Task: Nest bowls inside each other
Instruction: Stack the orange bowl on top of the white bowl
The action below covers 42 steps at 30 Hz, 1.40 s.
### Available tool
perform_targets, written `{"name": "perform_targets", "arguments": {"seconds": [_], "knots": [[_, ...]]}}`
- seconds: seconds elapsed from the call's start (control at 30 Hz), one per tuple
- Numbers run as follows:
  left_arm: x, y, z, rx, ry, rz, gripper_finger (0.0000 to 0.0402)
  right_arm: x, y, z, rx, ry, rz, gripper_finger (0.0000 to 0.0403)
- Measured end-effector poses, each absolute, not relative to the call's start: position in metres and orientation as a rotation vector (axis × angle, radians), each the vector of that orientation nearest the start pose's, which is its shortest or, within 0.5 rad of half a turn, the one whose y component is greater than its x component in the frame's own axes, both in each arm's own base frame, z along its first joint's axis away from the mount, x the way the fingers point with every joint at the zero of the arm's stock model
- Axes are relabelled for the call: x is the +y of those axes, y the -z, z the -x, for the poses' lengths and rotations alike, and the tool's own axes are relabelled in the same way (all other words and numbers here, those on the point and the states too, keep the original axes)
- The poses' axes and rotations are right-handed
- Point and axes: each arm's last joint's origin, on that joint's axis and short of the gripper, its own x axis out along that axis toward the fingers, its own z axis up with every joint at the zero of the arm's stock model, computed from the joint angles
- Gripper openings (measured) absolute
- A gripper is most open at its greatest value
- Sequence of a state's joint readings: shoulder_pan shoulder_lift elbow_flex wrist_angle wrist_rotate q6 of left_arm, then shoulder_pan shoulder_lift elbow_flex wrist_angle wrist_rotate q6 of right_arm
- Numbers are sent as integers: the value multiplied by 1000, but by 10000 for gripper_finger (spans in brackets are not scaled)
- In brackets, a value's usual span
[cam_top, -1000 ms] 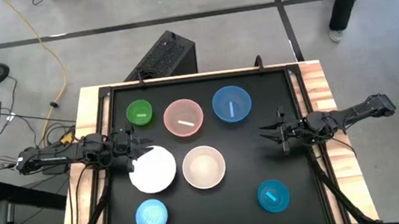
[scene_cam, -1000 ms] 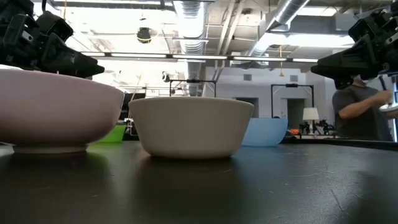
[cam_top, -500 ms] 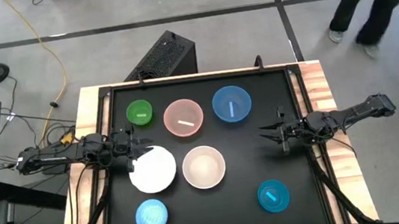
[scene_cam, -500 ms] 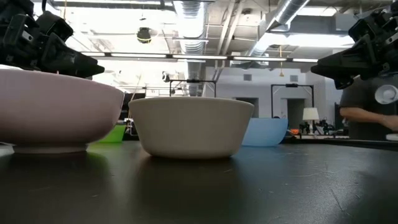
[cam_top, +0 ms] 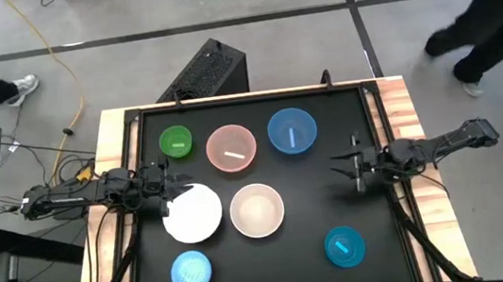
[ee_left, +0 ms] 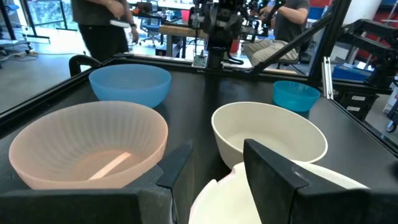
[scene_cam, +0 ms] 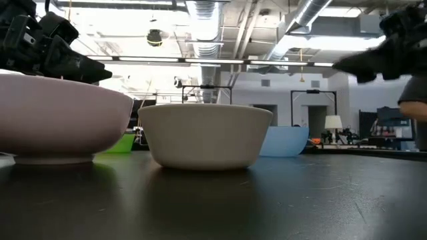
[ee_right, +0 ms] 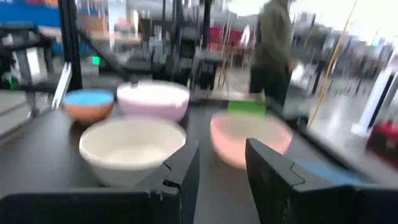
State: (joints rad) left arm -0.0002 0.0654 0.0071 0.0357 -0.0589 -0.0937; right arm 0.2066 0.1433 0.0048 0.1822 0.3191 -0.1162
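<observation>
1. Seven bowls sit singly on the black table (cam_top: 377,241) — none nested yet. Far row: green bowl (cam_top: 176,142), pink bowl (cam_top: 231,148), blue bowl (cam_top: 291,130). Middle: white bowl (cam_top: 192,213), cream bowl (cam_top: 257,209). Near row: light blue bowl (cam_top: 190,271), teal bowl (cam_top: 344,247).
2. Left gripper (cam_top: 169,184) hangs at the table's left edge, just over the far-left rim of the white bowl. Its fingers stand apart and hold nothing; in the left wrist view the white rim shows between them.
3. Right gripper (cam_top: 340,165) hovers over bare table on the right side, fingers apart and empty. The blue bowl lies ahead of it toward the far side, the teal bowl toward the near side, the cream bowl straight across toward centre.
4. Key relation — the white bowl is directly under the left gripper, which is much the nearer arm to it. The bowls are round, so no long axis matters.
5. Judgement: the white bowl looks the largest and likely serves as the base.
</observation>
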Motion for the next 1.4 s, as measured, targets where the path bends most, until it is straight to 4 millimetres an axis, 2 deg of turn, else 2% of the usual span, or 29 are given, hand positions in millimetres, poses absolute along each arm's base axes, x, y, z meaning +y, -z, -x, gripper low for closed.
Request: {"name": "perform_targets", "arguments": {"seconds": [0.33, 0.43, 0.53, 0.63, 0.8, 1.03, 1.23, 1.4], "knots": [[2, -164, -101, 20, -60, 93, 125, 7, -191, -102, -230, 186, 148, 145], [2, -164, -101, 20, -60, 93, 125, 2, -200, -101, -330, 223, -56, 145], [2, -164, -101, 20, -60, 93, 125, -1, -209, -106, -300, 226, -67, 145], [2, -164, -101, 20, -60, 93, 125, -2, -225, -120, -245, 223, -42, 145], [2, -164, -101, 20, -60, 93, 125, -14, -249, -163, -96, 312, -12, 145], [2, -164, -101, 20, -60, 93, 125, -47, -276, -245, 206, 380, -4, 152], [2, -164, -101, 20, -61, 93, 125, -81, -282, -312, 450, 388, -15, 204], [2, -164, -101, 19, -65, 93, 125, -108, -279, -353, 576, 391, -40, 252]]}}
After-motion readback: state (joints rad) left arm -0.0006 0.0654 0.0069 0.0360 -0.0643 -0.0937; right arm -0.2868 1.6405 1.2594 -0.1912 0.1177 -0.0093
